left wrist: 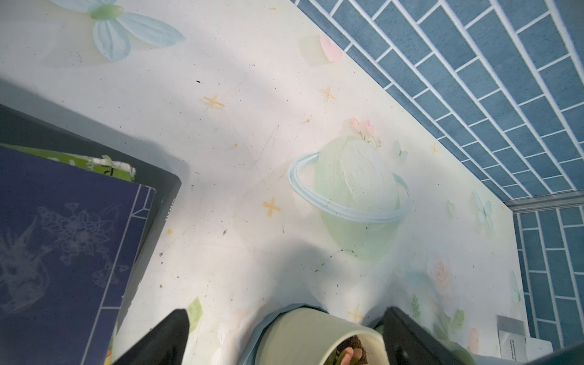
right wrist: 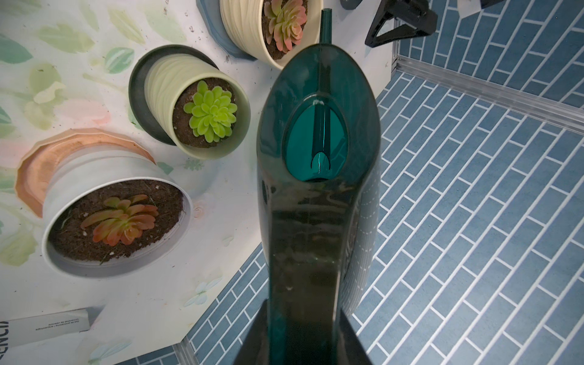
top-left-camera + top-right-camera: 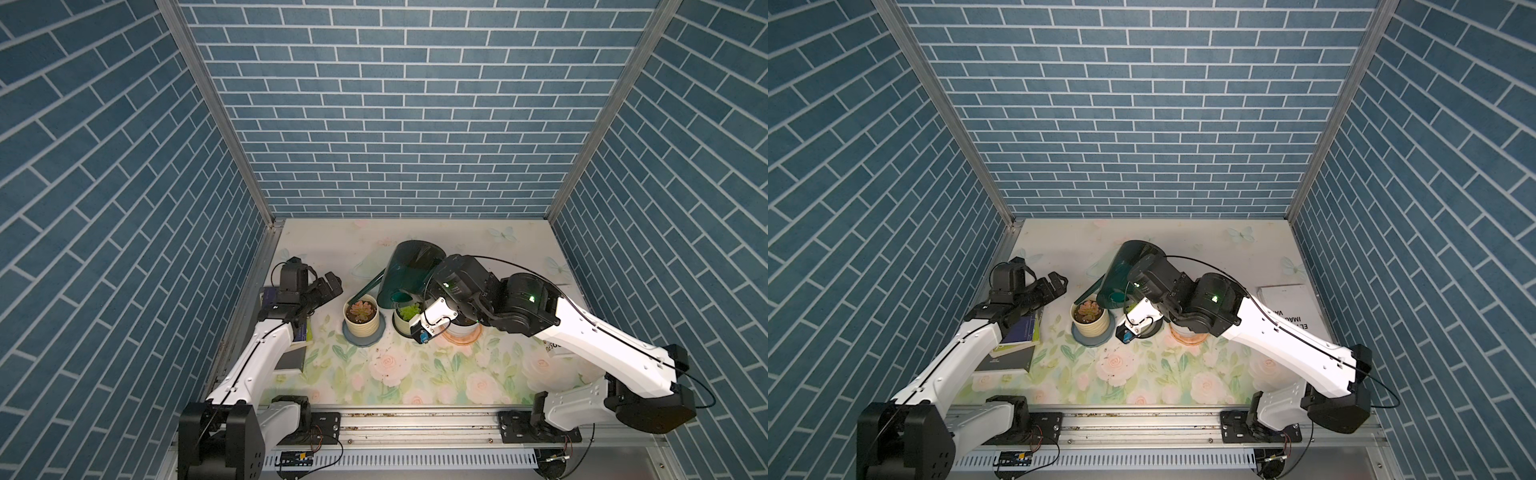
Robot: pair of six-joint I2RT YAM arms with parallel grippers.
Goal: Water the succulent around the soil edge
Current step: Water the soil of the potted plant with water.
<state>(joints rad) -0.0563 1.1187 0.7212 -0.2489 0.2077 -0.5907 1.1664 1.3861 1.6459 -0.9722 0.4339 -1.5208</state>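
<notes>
A dark teal watering can (image 3: 409, 266) (image 3: 1133, 262) hangs tilted over the table, with my right gripper (image 2: 303, 335) shut on its handle. Its thin spout (image 3: 365, 289) (image 2: 325, 25) slants down to the back left rim of a cream ribbed pot (image 3: 360, 326) (image 1: 316, 335) on a blue saucer. That pot holds a pink-green succulent (image 3: 360, 309) (image 3: 1089, 309) (image 2: 284, 22). No water stream shows. My left gripper (image 3: 334, 284) (image 3: 1059, 282) (image 1: 287, 328) stands open just left of this pot, holding nothing.
A green succulent's pot (image 3: 405, 318) (image 2: 205, 110) on a dark saucer stands right of the cream pot. A white pot (image 2: 117, 218) on an orange saucer is partly hidden under my right arm. Stacked books (image 3: 1017, 336) (image 1: 63, 237) lie left, a white booklet (image 3: 1287, 303) right.
</notes>
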